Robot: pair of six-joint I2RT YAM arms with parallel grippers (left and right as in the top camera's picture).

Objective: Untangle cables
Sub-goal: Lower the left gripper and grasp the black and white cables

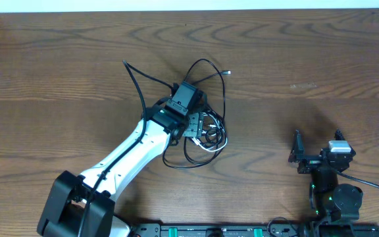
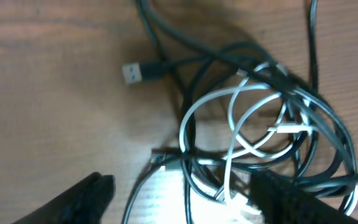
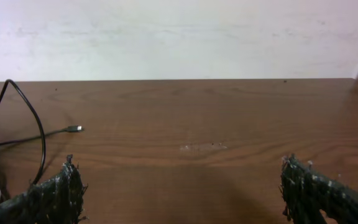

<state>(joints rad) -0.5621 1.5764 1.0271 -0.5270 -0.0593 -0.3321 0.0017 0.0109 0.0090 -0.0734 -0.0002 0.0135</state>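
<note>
As cables (image 2: 272,129) sit mid-table (image 1: 308,52), L gripper (image 2: 180,180) astride

one white cable (image 2: 199,106), at least two black cables (image 2: 166,65), two robot arms (image 1: 130,148) and one wooden table (image 1: 308,52).

overhead looks straight down; left wrist close over cables (image 2: 284,129); right wrist faces wall (image 3: 179,37)

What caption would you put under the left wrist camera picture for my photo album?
Left end effector poised over a tangle of black and white cables, a USB plug sticking out.
</note>
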